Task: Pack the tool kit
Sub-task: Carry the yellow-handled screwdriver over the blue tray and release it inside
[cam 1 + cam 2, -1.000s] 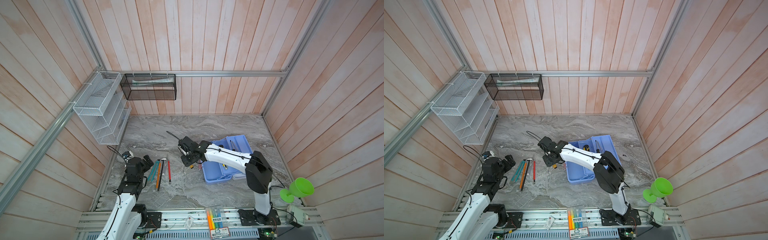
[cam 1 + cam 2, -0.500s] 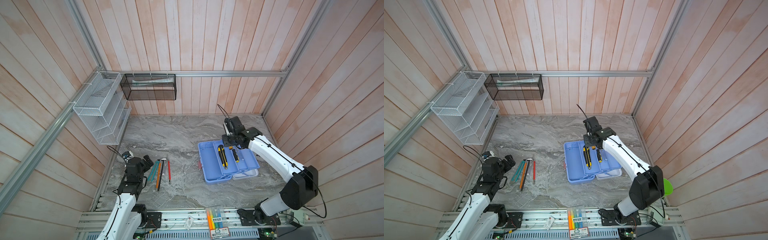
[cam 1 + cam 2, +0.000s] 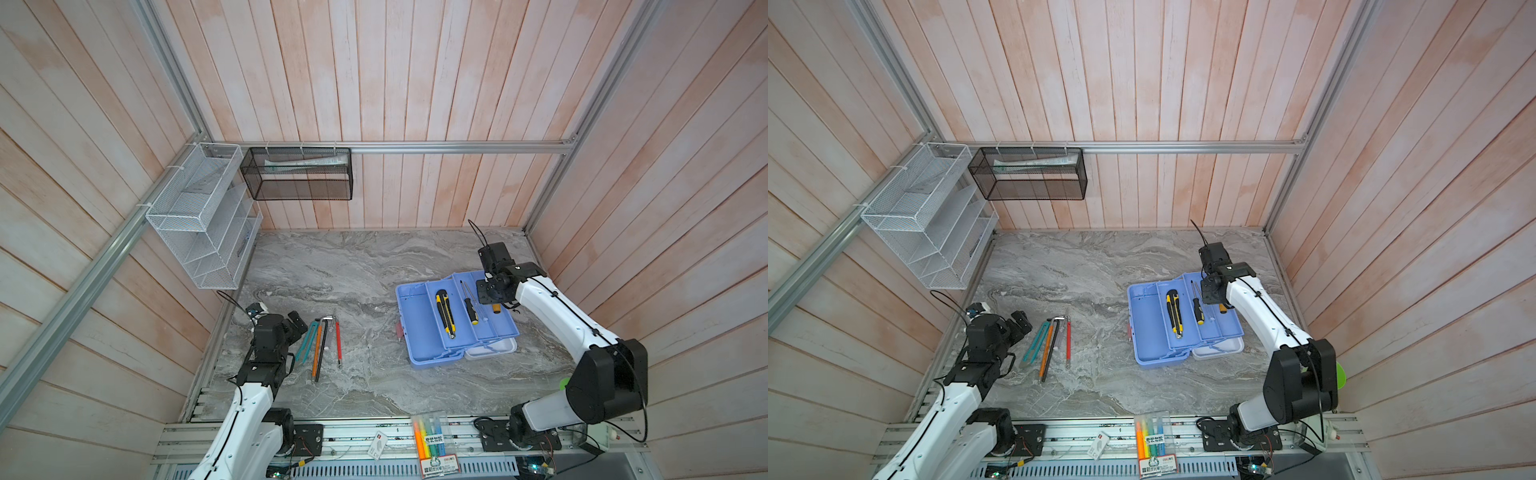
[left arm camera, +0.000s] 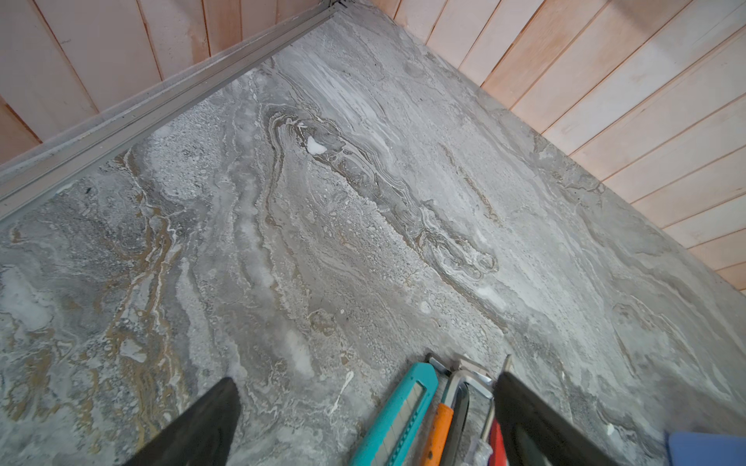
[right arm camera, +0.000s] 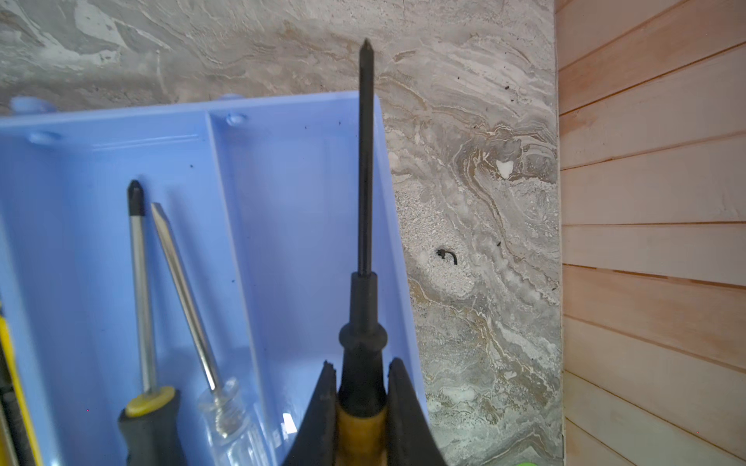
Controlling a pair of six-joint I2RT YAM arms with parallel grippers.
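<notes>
Our right gripper (image 5: pixel 363 365) is narrow and clamps a screwdriver (image 5: pixel 365 161) over the edge of the open tool case (image 3: pixel 419 332), at 3 o'clock on the worktop (image 3: pixel 353 270). Our left gripper (image 4: pixel 365 379) stands wide and empty beside the loose tools (image 3: pixel 322 345) at 8 o'clock. Only the right wrist view shows us plainly the clear-handled screwdriver (image 5: pixel 226 415). In both top views the arm (image 3: pixel 552 316) hides most of the held handle.

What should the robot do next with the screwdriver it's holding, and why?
Probably lower it a little into the bare outer compartment of the blue tray, then let go. The right gripper is shut on the orange-handled screwdriver, which sits roughly above that compartment, next to the one holding two other screwdrivers.
</notes>
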